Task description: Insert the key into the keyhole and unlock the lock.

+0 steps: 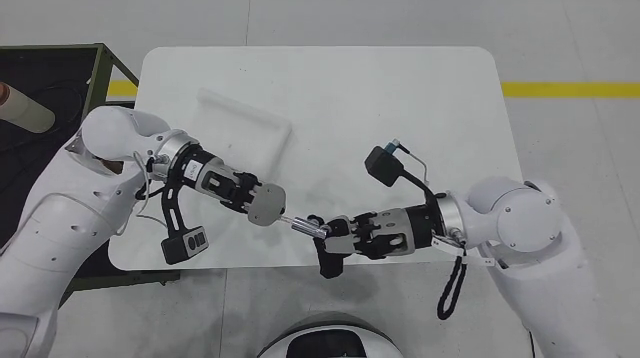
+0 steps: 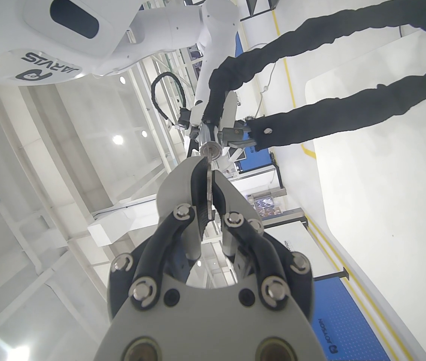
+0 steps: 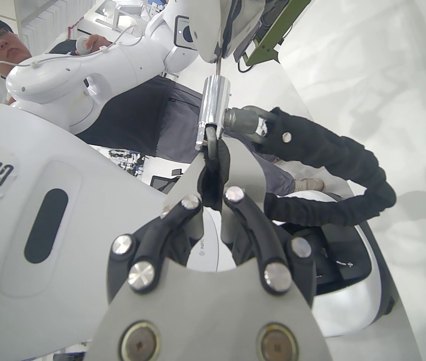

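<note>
Starting lower left of the top view: your left gripper (image 1: 278, 212) sits just left of centre near the front edge of the table (image 1: 400, 88), clenched on the key (image 1: 297, 222). In the left wrist view the key's flat head (image 2: 208, 189) is sandwiched edge-on between the two black-padded fingers (image 2: 198, 184), and the blade sticks out past the tips of the left gripper (image 2: 208, 169).

A bit further right, the blade tip meets the end face of the lock (image 1: 316, 227), a chrome cylinder (image 2: 211, 149). From the right wrist view the thin blade (image 3: 218, 66) runs straight into the top of the cylinder (image 3: 215, 103). You can't tell how deep it goes.

Right of that, your right gripper (image 1: 333, 235) is clamped on the lock's other end, with the pads (image 3: 223, 167) pinching the bottom of the cylinder at the fingertips (image 3: 213, 153). Key and lock are lined up end to end between the two grippers, held above the table.

A black-sleeved cable (image 3: 348, 159) comes off the side of the lock and loops away to the right. There's a clear tray (image 1: 245, 118) in the upper left part of the table, well apart from all this.
</note>
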Controlling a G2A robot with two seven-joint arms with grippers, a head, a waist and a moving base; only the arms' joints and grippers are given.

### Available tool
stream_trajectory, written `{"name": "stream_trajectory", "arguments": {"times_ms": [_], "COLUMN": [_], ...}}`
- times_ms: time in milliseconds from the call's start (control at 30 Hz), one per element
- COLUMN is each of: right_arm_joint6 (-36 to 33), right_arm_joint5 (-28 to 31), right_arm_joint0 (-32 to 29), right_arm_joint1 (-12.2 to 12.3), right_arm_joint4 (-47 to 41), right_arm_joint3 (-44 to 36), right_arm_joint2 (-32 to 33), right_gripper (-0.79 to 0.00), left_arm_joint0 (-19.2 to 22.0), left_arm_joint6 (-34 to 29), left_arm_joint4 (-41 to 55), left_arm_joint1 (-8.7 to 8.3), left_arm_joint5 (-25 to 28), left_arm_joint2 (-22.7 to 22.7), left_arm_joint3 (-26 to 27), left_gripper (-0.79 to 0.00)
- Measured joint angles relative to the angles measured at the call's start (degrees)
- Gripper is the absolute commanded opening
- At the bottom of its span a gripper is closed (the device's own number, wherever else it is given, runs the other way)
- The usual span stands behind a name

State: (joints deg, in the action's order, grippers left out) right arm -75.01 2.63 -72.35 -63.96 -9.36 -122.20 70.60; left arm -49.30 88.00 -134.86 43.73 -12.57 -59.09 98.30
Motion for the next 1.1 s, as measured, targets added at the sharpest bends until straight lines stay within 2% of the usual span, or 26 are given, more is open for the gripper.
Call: {"name": "stream_trajectory", "arguments": {"times_ms": [400,433,467,500,633,867,1000,1100], "right_arm_joint6": [0.42,0.46,0.51,0.54,0.59,0.70,1.78,1.82], "right_arm_joint5": [-0.21,-0.21,-0.20,-0.20,-0.29,0.00,0.31,0.32], "right_arm_joint0": [0.63,0.66,0.70,0.72,0.70,-0.32,-1.15,-1.15], "right_arm_joint1": [-0.10,-0.11,-0.13,-0.13,-0.13,0.11,0.24,0.24], "right_arm_joint4": [0.47,0.44,0.43,0.45,0.62,-0.09,-0.41,-0.41], "right_arm_joint3": [0.31,0.36,0.41,0.43,0.41,-0.25,-0.34,-0.34], "right_arm_joint2": [-1.26,-1.34,-1.42,-1.46,-1.42,0.84,2.27,2.27], "right_gripper": [-0.785,-0.785,-0.785,-0.785,-0.785,-0.785,-0.785,-0.785], "left_arm_joint0": [0.49,0.53,0.56,0.58,0.78,-0.09,-1.69,-1.71], "left_arm_joint6": [0.00,0.00,0.00,0.00,0.00,0.00,0.00,0.00], "left_arm_joint4": [0.11,0.21,0.56,1.06,2.64,7.12,13.13,12.82], "left_arm_joint1": [-0.05,-0.05,-0.03,-0.02,-0.08,-0.81,-1.07,-1.05], "left_arm_joint5": [0.39,0.51,0.71,0.86,1.32,2.29,6.05,5.74], "left_arm_joint2": [1.70,1.80,1.84,1.81,1.45,-2.14,-3.61,-3.60], "left_arm_joint3": [0.05,-0.03,-0.24,-0.43,-0.69,-4.35,-7.80,-7.86], "left_gripper": [-0.785,-0.631,-0.388,0.000,0.000,0.000,0.000,0.000]}}
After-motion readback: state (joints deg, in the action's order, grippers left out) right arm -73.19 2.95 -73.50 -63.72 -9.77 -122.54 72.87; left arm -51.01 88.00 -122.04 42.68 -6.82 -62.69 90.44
